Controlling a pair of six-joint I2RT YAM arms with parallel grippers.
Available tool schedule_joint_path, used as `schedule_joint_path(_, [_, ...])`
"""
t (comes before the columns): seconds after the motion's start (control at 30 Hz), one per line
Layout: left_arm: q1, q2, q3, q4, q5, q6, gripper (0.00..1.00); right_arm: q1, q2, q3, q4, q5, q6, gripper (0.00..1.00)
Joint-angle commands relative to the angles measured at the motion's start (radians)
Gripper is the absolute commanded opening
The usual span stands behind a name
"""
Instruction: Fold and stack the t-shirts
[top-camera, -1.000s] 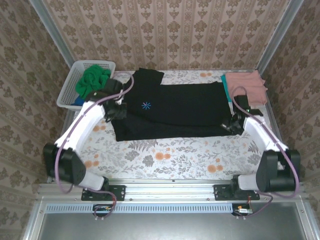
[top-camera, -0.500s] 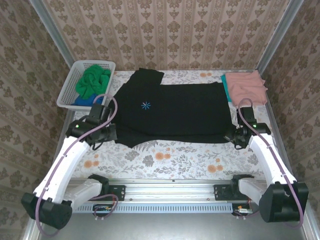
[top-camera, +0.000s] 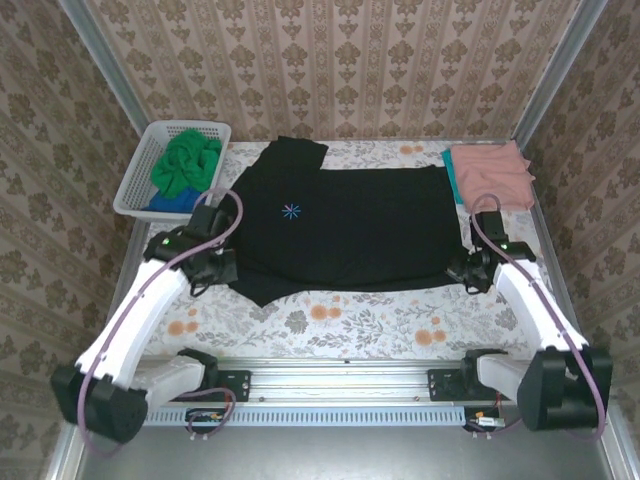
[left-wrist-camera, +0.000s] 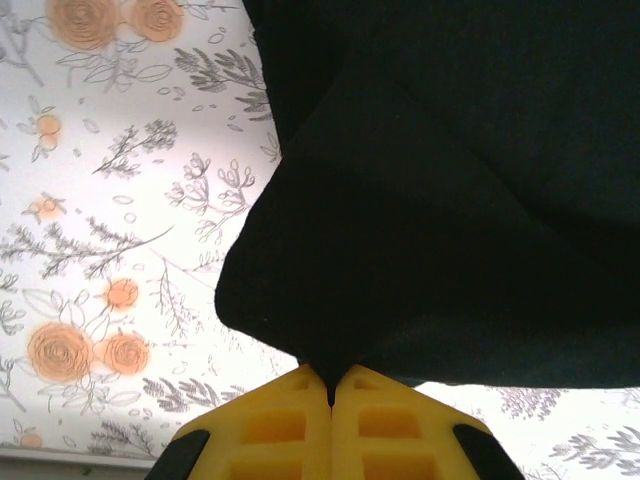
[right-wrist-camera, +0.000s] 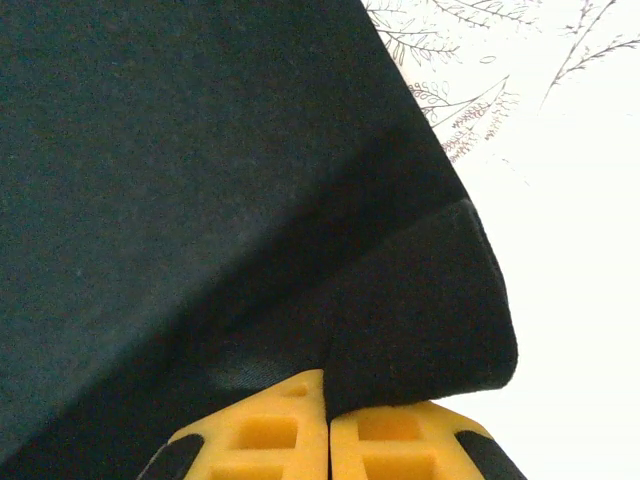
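A black t-shirt (top-camera: 340, 225) with a small blue star mark lies spread across the middle of the flowered table. My left gripper (top-camera: 228, 268) is shut on its near left corner; in the left wrist view the yellow fingers (left-wrist-camera: 270, 430) pinch a fold of the black t-shirt (left-wrist-camera: 450, 200). My right gripper (top-camera: 462, 272) is shut on the near right corner, and the black t-shirt (right-wrist-camera: 200, 180) runs into the closed jaws of that gripper (right-wrist-camera: 327, 400). A salmon pink t-shirt (top-camera: 495, 172) lies folded at the back right on a teal t-shirt (top-camera: 452, 178).
A white lattice basket (top-camera: 135, 185) at the back left holds a bright green t-shirt (top-camera: 185, 160) on top of a blue t-shirt (top-camera: 170, 203). Patterned walls close in the table on three sides. Bare flowered tablecloth (top-camera: 350, 320) lies between the black shirt and the arm bases.
Both grippers have drawn back toward the near edge, pulling the black shirt's near corners with them. In the last half second they have kept moving.
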Motion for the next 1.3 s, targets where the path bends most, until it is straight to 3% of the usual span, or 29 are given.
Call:
schedule_joint_path(0.0, [0.002, 0.110, 0.093, 0.062, -0.032, 0.065, 0.00, 0.003, 0.089, 0.060, 0.080, 0.018, -0.012, 0.09])
schedule_joint_path(0.53, [0.051, 0.625, 0.451, 0.041, -0.074, 0.177, 0.00, 0.000, 0.569, 0.346, 0.150, 0.035, -0.055, 0.10])
schedule_joint_path(1.03, [0.083, 0.864, 0.693, -0.010, -0.068, 0.224, 0.00, -0.005, 0.668, 0.438, 0.092, 0.136, -0.060, 0.16])
schedule_joint_path(1.1, [0.087, 0.894, 0.728, -0.021, -0.070, 0.236, 0.00, -0.006, 0.678, 0.451, 0.086, 0.134, -0.067, 0.20])
schedule_joint_path(1.27, [0.109, 0.940, 0.779, -0.028, -0.060, 0.244, 0.09, -0.006, 0.627, 0.467, 0.045, 0.167, -0.077, 0.26])
